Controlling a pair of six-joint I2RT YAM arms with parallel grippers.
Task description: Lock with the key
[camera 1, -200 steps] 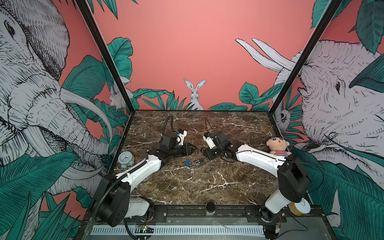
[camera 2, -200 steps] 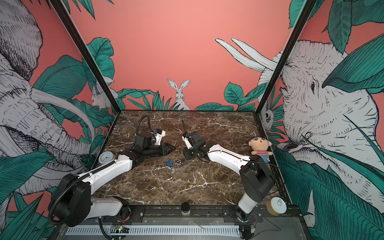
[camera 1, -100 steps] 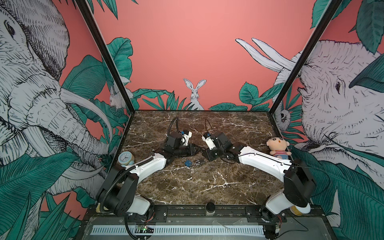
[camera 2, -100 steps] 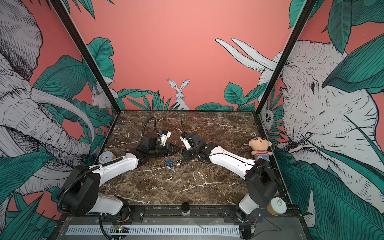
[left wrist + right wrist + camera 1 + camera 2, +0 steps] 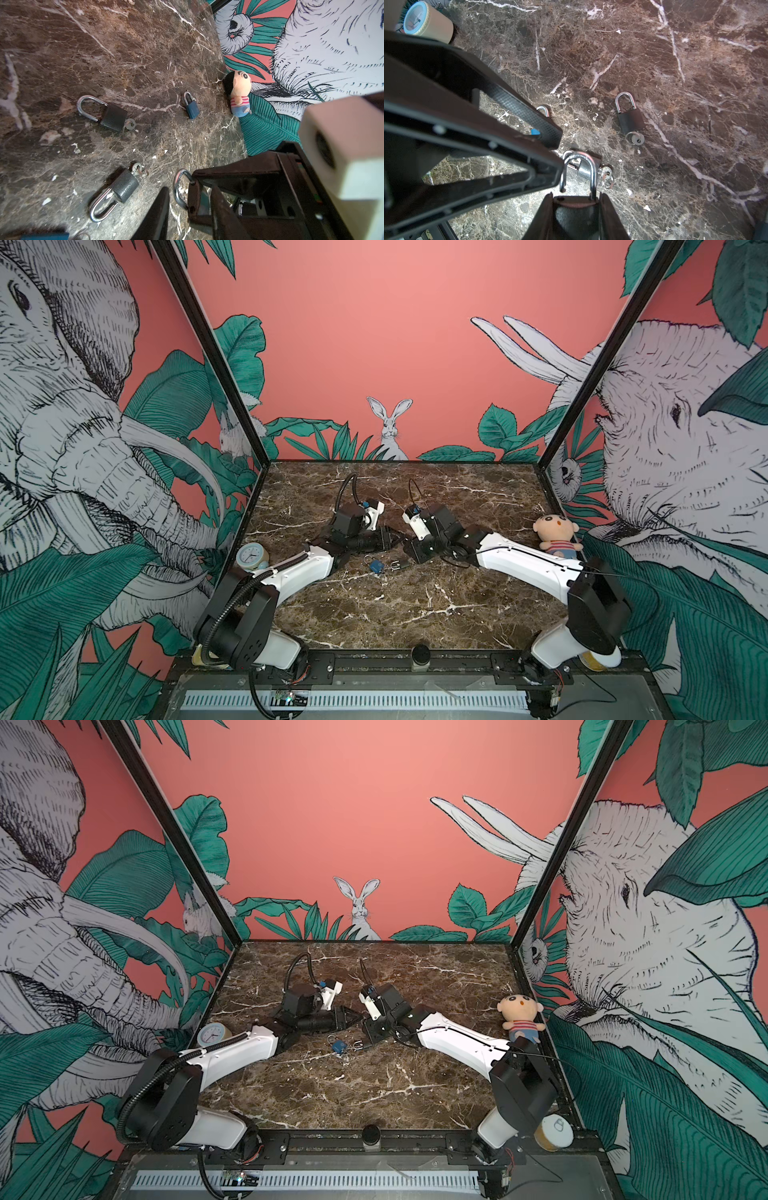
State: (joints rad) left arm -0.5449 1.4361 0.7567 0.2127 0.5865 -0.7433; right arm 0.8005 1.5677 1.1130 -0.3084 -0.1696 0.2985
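My right gripper (image 5: 576, 205) is shut on the dark body of a padlock (image 5: 576, 202). The padlock's steel shackle (image 5: 579, 166) stands open, one leg out of its hole. My left gripper (image 5: 558, 150) is open, and its lower fingertip (image 5: 550, 168) sits against the free leg of that shackle. In the left wrist view the held padlock (image 5: 194, 199) shows just beyond the left gripper (image 5: 189, 188). In both top views the two grippers meet at mid-table (image 5: 401, 541) (image 5: 360, 1023). Any key in the held padlock is hidden.
Several other padlocks lie on the marble: a black one (image 5: 630, 121) with a key (image 5: 635, 139), a grey one (image 5: 124, 186) with a keyring (image 5: 139, 169), and blue ones (image 5: 376, 566) (image 5: 192, 109). A clock (image 5: 251, 556) stands by the left wall, a doll (image 5: 557, 535) by the right wall.
My left gripper has moved right and slightly back, up to the padlock in the right gripper. The right gripper has stayed put with its grip unchanged.
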